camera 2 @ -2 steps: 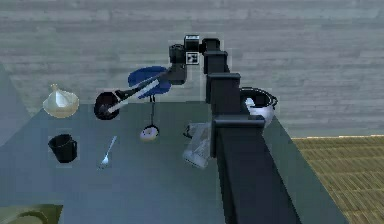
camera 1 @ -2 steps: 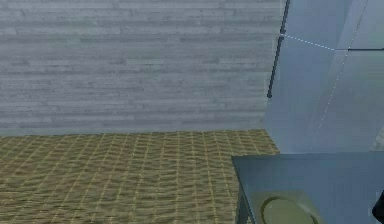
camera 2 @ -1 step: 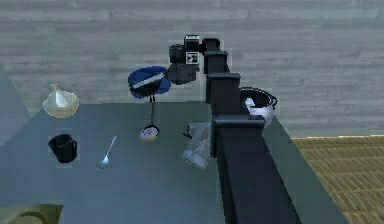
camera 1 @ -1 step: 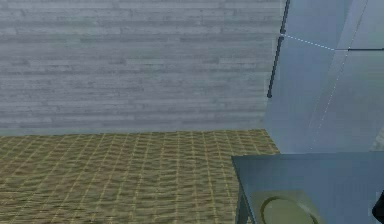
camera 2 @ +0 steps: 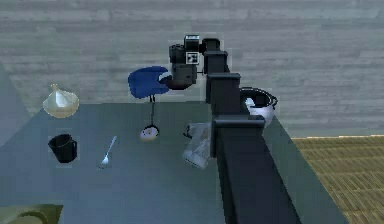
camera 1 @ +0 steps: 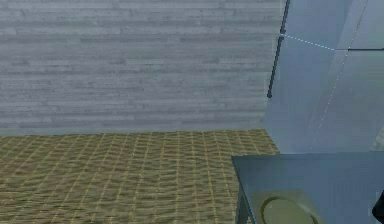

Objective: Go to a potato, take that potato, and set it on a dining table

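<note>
In the arm side view my arm rises as a dark bar to two white marked squares (camera 2: 190,48). Left of them sits the gripper (camera 2: 170,80), over the far part of a grey-blue table (camera 2: 120,185). A blue rounded thing (camera 2: 148,80) lies right at the gripper's far end, with a thin dark stem below it. I cannot tell whether the gripper holds anything. A small pale blob (camera 2: 150,132) lies on the tabletop under the blue thing; its shape is too small to name.
On the table are a cream bowl (camera 2: 60,100), a black mug (camera 2: 63,148), a spoon (camera 2: 108,152), a crumpled pale thing (camera 2: 198,145) and a black pot (camera 2: 258,103). The forward view has a plank wall (camera 1: 130,60), woven floor (camera 1: 110,180) and a table corner (camera 1: 330,175) bearing a yellowish plate (camera 1: 288,210).
</note>
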